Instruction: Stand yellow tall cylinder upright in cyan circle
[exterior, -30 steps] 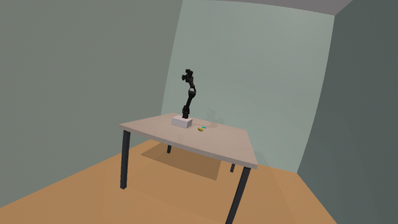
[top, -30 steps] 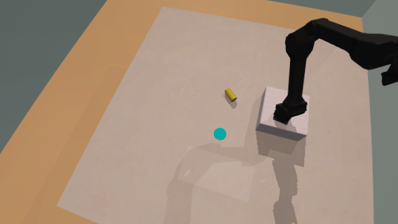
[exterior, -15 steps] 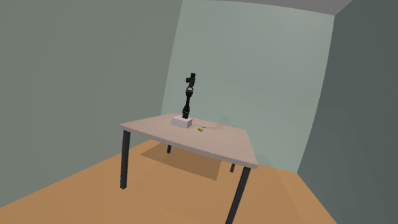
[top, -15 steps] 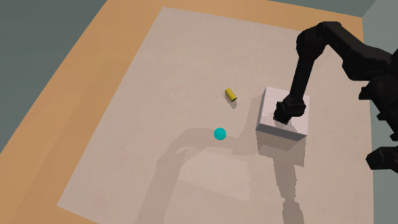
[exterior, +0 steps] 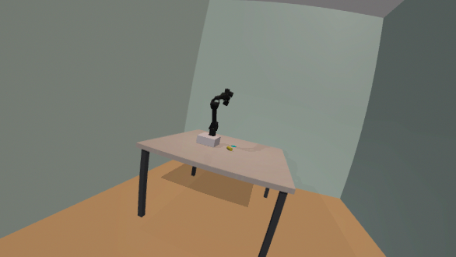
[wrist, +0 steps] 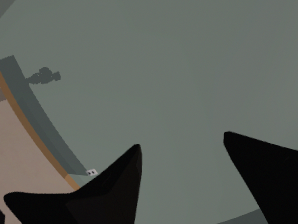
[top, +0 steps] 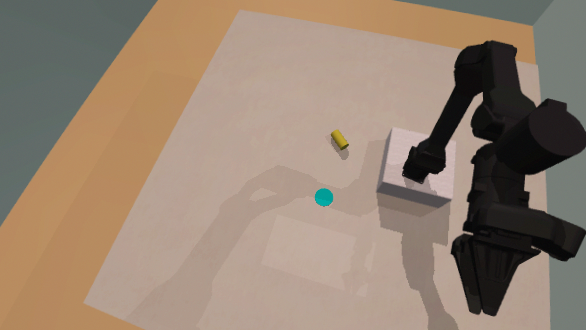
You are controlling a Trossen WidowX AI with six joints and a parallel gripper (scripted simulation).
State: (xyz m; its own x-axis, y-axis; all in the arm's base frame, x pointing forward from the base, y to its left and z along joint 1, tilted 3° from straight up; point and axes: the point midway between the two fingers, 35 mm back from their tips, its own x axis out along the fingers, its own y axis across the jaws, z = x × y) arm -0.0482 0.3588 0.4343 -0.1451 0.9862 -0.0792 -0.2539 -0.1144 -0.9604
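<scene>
A yellow cylinder (top: 339, 140) (exterior: 229, 148) lies on its side on the table. The flat cyan circle (top: 324, 197) (exterior: 233, 146) is on the table near it, with nothing standing in it. My gripper (top: 483, 314) (wrist: 183, 144) is open, with nothing between its fingers in the wrist view. It is raised high above the table, well away from the cylinder and the circle. The wrist view shows neither the cylinder nor the circle.
The arm stands on a pale block (top: 417, 192) (exterior: 208, 140) on the table (top: 260, 65) (exterior: 249, 163). Arm shadows fall across the table around the circle. A wall (wrist: 175, 65) fills most of the wrist view, with a table edge at its left.
</scene>
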